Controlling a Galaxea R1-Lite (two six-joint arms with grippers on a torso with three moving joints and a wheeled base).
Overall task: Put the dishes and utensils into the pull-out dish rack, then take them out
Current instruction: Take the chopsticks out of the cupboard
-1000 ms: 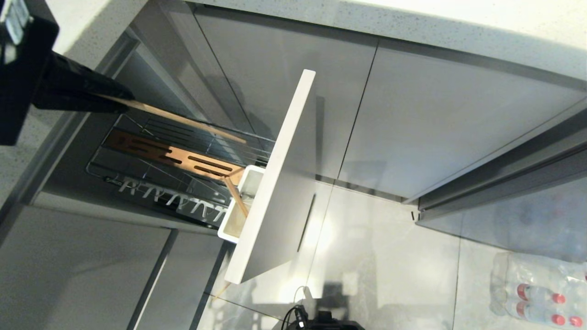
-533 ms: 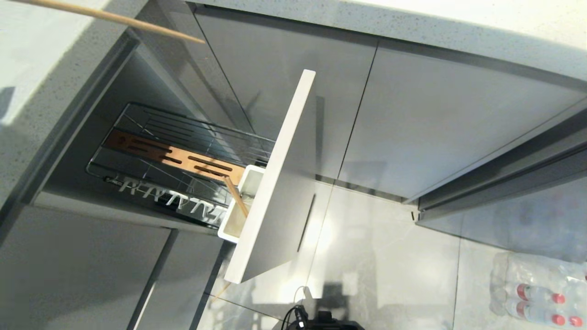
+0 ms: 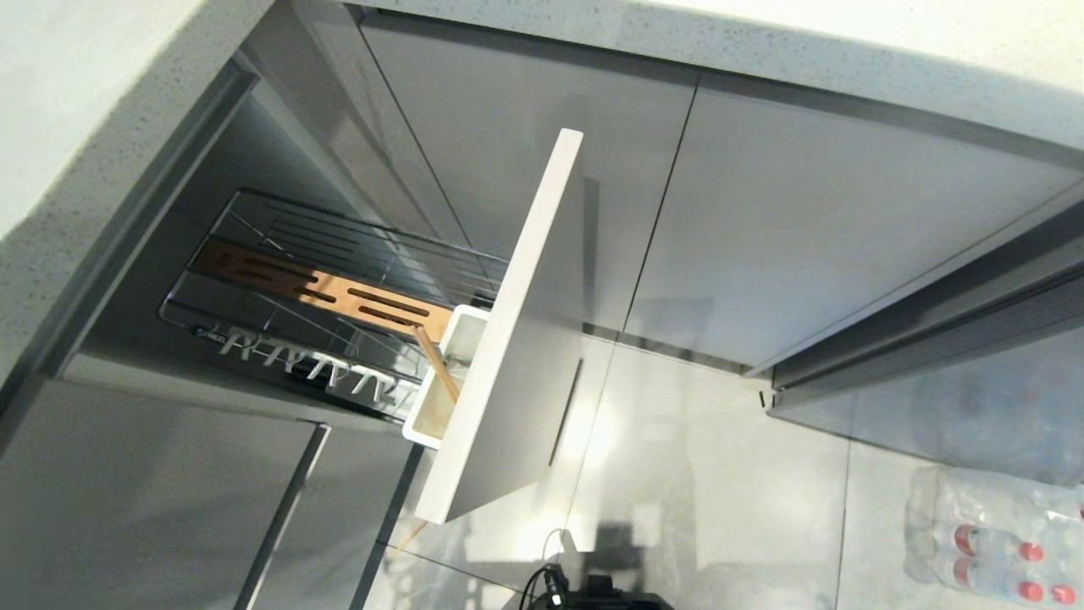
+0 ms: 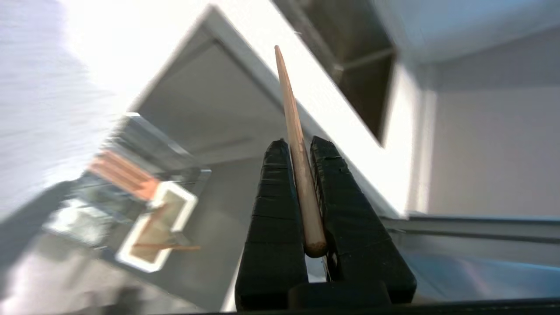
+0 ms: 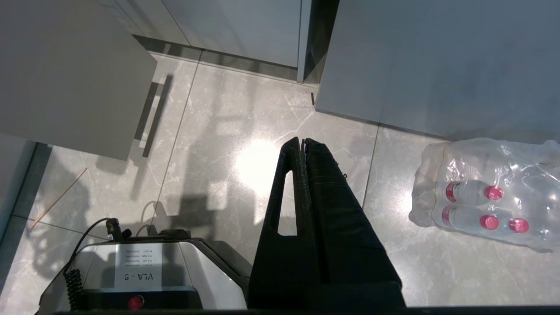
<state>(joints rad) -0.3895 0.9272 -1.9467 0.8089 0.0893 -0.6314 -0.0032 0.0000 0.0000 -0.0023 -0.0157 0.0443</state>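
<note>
The left hand lies outside the head view. In its wrist view the pull-out dish rack at lower left is smeared by blur. The pack of bottles is cut by the head view's lower right edge.

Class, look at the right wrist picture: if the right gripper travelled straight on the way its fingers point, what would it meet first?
Probably the cabinet doors. The right gripper, fingers together and empty, points about level over bare tiles toward the cabinet doors; the pack of bottles lies off to one side. Depth is hard to judge.
</note>
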